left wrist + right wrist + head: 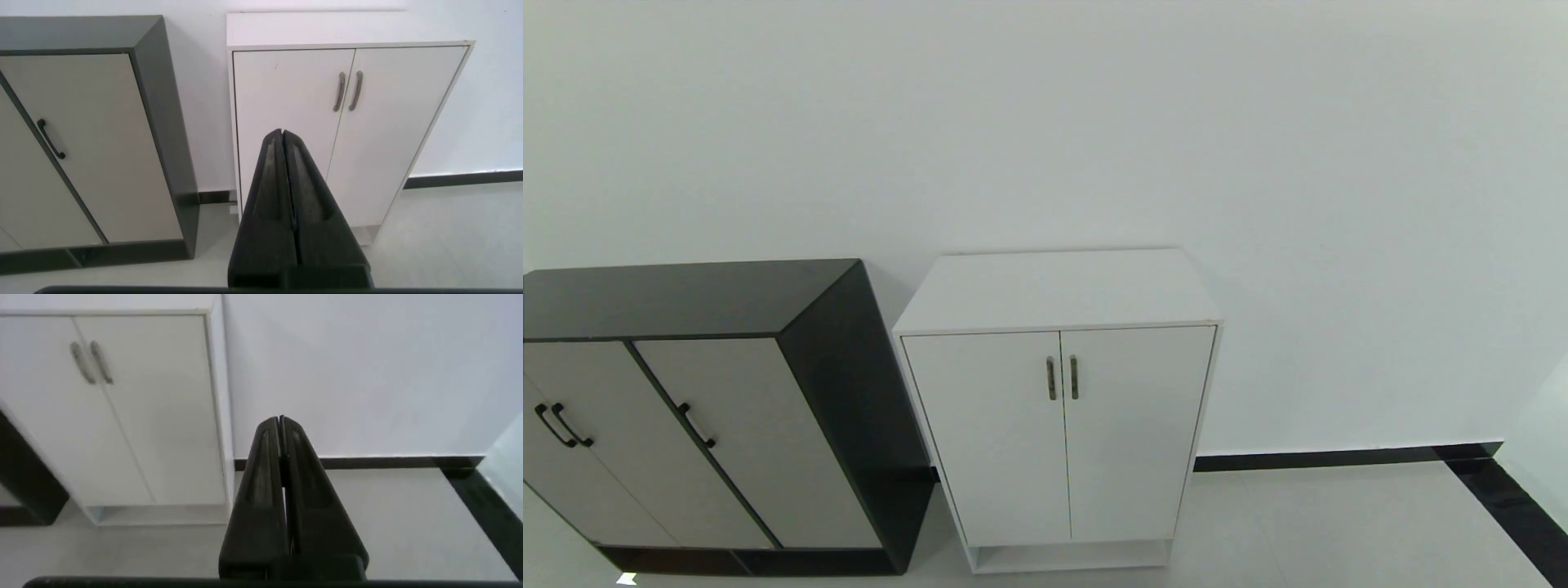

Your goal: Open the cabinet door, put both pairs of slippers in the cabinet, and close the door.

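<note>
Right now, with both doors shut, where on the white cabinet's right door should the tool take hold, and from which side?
Probably the vertical bar handle, high on the inner edge of the right door. Come straight from the front, gripping across the bar sideways. The left door's handle stands close beside it, so enter carefully.

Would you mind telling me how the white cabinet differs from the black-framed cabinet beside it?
The white cabinet is white all over; the black-framed cabinet has a black body with pale doors. The white cabinet's handles are straight metallic bars; the black-framed cabinet's handles are black. Both stand against the wall with doors shut.
</note>
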You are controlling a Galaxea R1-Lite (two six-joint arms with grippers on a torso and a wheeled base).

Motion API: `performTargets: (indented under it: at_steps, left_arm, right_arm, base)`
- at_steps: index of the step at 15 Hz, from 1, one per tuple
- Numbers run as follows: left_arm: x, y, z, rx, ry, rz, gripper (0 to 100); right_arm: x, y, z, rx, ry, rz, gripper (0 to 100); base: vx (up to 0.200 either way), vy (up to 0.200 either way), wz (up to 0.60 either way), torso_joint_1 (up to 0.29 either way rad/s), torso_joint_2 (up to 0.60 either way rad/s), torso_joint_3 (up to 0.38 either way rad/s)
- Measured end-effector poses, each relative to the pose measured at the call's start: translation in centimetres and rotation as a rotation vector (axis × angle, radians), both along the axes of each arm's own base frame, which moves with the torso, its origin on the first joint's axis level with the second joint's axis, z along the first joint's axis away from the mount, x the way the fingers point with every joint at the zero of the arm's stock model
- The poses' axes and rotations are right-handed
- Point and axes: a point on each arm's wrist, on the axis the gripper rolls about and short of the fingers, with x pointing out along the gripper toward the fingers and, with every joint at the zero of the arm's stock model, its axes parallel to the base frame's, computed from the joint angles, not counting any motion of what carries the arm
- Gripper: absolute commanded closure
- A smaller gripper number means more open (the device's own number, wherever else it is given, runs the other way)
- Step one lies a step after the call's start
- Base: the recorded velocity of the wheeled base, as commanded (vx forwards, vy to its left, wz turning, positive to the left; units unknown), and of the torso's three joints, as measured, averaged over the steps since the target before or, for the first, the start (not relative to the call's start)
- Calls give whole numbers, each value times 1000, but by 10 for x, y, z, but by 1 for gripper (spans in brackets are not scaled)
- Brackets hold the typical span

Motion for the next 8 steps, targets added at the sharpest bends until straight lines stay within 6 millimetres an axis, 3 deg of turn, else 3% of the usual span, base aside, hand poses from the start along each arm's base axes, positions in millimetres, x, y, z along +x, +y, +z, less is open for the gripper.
performTargets:
  at_steps: [8]
  left_arm:
    - [0,0,0,5,0,1,100]
  right_arm:
    - [-2,0,0,45,-30,2,100]
  base:
    - [0,0,0,0,0,0]
